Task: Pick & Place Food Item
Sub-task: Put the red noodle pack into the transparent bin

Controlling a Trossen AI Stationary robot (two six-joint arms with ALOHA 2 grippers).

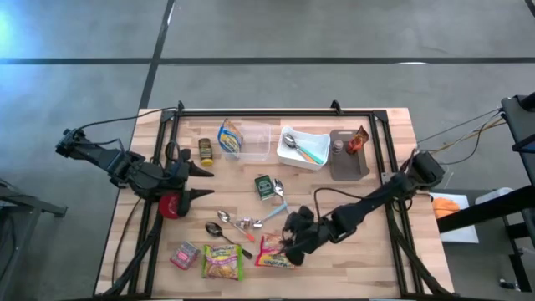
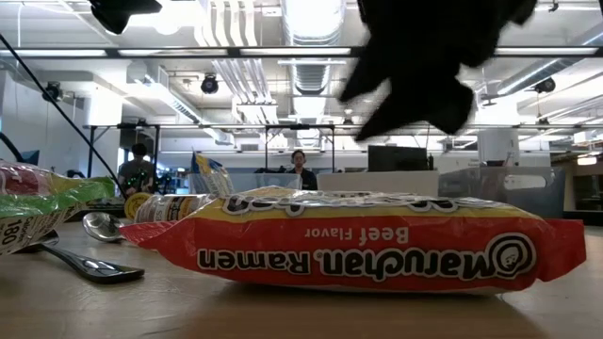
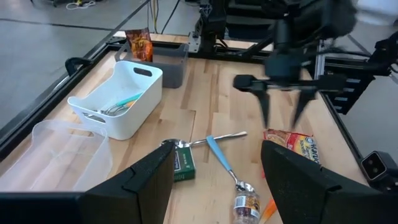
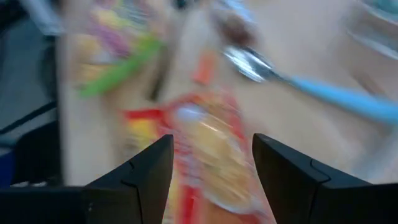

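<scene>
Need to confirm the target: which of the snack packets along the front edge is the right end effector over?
The red ramen packet, rightmost of the three. The right end effector hangs open above it; the green-and-yellow packet and small pink packet lie farther left.

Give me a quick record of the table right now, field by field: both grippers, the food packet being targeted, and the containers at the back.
right gripper: open, above the red beef ramen packet, fingers either side, not gripping
left gripper: open, waiting at the table's left side
ramen packet: flat on the wooden table, near front edge
neighbour: green and yellow noodle packet, to its left
white plastic bin: holds utensils, one with a teal handle
clear plastic tub: at back
grey tray: right of the white bin
</scene>
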